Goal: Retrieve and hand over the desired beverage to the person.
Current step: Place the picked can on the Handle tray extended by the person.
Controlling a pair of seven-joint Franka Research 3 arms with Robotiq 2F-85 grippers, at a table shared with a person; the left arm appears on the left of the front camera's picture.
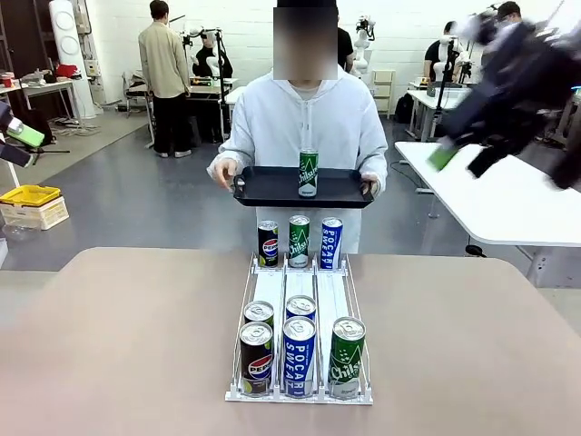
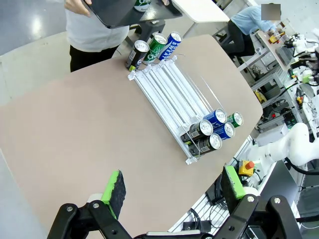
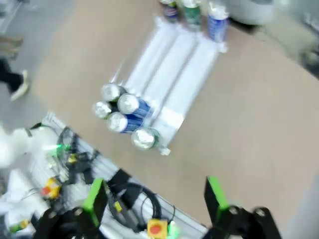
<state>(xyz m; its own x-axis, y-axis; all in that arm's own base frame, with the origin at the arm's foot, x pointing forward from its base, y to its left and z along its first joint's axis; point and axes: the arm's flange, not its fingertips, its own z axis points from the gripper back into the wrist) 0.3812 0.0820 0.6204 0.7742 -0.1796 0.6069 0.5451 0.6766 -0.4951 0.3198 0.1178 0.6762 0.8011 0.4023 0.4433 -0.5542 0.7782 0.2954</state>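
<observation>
Our left gripper [image 2: 174, 184] and right gripper [image 3: 154, 194] hang wide open, holding nothing. The person [image 1: 304, 118] holds a black tray [image 1: 263, 189] past the table [image 1: 118, 345]'s far edge, with a green Chilsung can [image 1: 309, 173] on its middle. To fetch another drink, we think it best to come straight down on one can at the rack [image 1: 270, 286]'s near end. The front view gives us labels; the blurry right wrist view gives us tops.

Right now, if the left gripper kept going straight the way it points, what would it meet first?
Probably the bare table, just beside the can rack. The open left gripper aims down at it with nothing between, though depth is hard to judge.
</observation>
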